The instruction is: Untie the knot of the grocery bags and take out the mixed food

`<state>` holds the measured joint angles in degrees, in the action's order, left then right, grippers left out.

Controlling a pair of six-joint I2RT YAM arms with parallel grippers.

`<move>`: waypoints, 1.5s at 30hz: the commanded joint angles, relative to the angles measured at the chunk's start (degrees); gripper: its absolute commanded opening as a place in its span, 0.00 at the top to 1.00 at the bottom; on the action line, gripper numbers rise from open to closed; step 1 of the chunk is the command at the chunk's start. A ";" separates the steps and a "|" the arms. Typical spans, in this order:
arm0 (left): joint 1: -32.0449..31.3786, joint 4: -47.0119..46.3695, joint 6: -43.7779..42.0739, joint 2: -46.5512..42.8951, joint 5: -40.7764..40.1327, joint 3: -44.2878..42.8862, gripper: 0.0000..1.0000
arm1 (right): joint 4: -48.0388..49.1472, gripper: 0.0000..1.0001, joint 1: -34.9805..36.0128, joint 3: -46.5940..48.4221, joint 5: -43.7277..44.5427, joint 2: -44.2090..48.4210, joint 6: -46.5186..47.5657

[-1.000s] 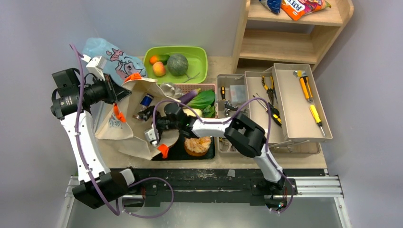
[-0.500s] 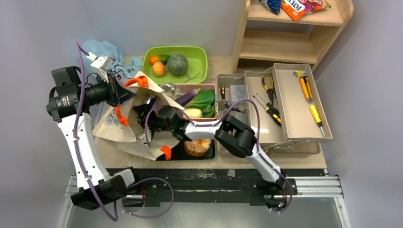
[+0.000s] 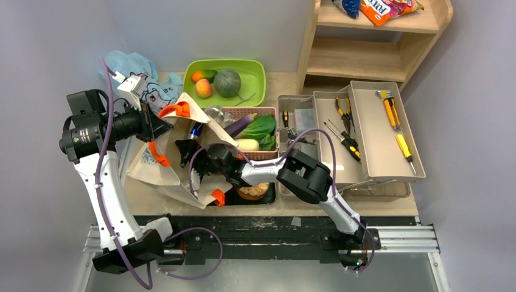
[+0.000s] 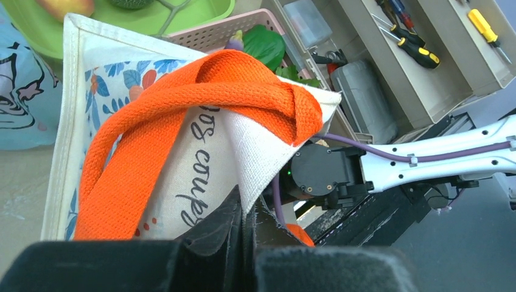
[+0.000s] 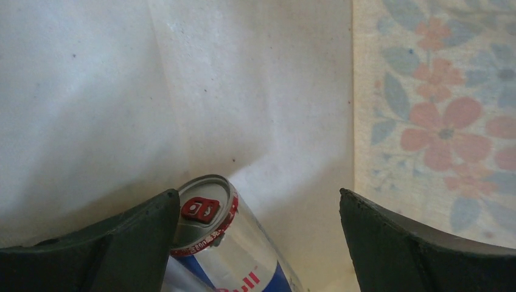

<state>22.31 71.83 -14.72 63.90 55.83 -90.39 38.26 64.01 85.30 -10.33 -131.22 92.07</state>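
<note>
The beige canvas tote [image 3: 159, 176] lies open on its side at the table's left. My left gripper [image 3: 159, 123] is shut on its upper rim and holds that corner up; the pinched cloth [image 4: 246, 210] shows beside the orange handle [image 4: 182, 115]. My right gripper [image 5: 258, 194] is inside the tote, open wide. A silver-blue drink can [image 5: 225, 243] lies between its fingers, against the left finger [image 5: 122, 243]. The light-blue plastic bag [image 3: 137, 70] is crumpled behind the tote; its knot does not show. A melon [image 3: 227, 82] and a peach [image 3: 204, 88] sit in the green bowl [image 3: 255, 67].
A pink basket [image 3: 268, 155] holds an eggplant [image 3: 240, 125], leafy greens [image 3: 260, 128] and a radish [image 3: 247, 144]. A pastry [image 3: 252, 190] sits on a black tray. An open grey toolbox [image 3: 371, 140] stands at the right, a wooden shelf [image 3: 365, 58] behind it.
My right gripper has hardly shifted inside the tote. The left gripper has raised the tote's rim, and the blue bag has slumped back.
</note>
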 commanded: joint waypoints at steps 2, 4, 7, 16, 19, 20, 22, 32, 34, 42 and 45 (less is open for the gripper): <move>-0.36 -7.16 3.66 -1.67 0.95 -1.54 1.00 | 1.03 0.02 -0.72 -5.16 4.94 5.90 6.80; -0.38 -7.61 4.05 -1.76 0.01 -1.67 1.00 | 0.89 0.02 -0.70 -6.00 4.61 7.50 6.26; -0.36 -7.51 4.03 -1.63 0.10 -1.92 1.00 | 0.38 0.02 -0.73 -5.74 4.86 7.82 7.26; -0.35 -7.66 4.39 -1.02 -0.30 -2.86 1.00 | -22.82 0.09 -3.39 -6.44 -7.88 18.75 5.45; -0.33 -8.01 4.50 -0.89 -0.04 -2.68 1.00 | -33.04 0.07 -5.02 -3.71 -17.82 22.35 3.77; -0.38 -8.02 4.55 -0.71 0.19 -2.81 1.00 | -33.13 0.07 -5.05 -3.61 -18.00 22.40 3.93; -0.36 -8.00 4.78 -0.56 0.56 -3.10 1.00 | -31.23 0.08 -5.03 -4.44 -17.56 22.29 4.29; -0.34 -6.82 4.35 -1.00 8.11 -3.13 1.00 | -23.92 0.12 -4.41 -3.75 -7.51 14.81 13.19; -0.38 -6.75 4.47 -1.02 10.00 -3.20 1.00 | -20.18 0.12 -4.05 -3.42 -5.34 12.06 15.53; -0.66 -4.70 4.63 -0.88 14.67 -2.87 1.00 | -9.18 0.05 -2.74 4.18 -2.04 1.77 16.76; -0.95 -2.91 3.83 -0.71 15.25 -3.01 1.00 | -6.20 0.04 -2.09 8.66 2.11 -2.62 17.84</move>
<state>22.31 70.35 -11.29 64.45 59.51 -90.35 26.26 61.78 88.68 -15.31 -128.88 106.04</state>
